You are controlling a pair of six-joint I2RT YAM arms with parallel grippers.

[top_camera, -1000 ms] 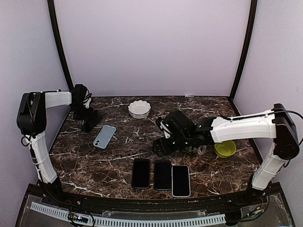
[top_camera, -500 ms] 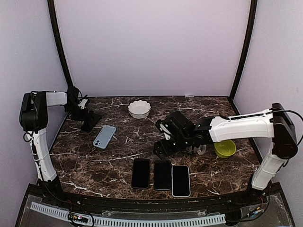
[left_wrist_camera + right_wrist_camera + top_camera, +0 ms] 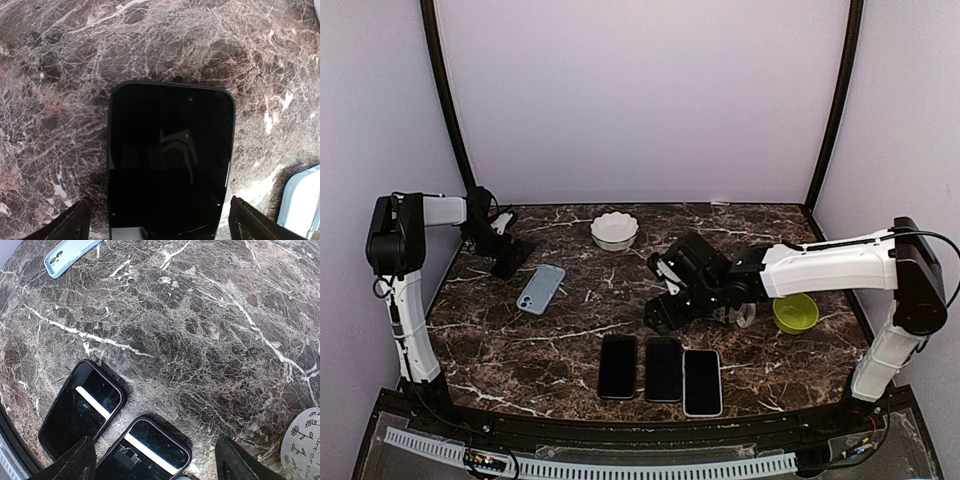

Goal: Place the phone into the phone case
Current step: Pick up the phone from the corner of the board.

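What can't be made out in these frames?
- Top view: the left end effector hides part of the black phone under it.
- Left wrist: that phone's lower end and most of the case are cut off by the frame edges.
- Right wrist: the cup is cut by the right edge; the rightmost phone is out of frame.
- Top view: the cup sits mostly under the right arm.

The table [image 3: 570,330] is dark brown marble, veined white. Left of the white bowl [image 3: 614,230] the phone case [image 3: 541,288] is pale blue; right, a lime-green bowl [image 3: 796,314].
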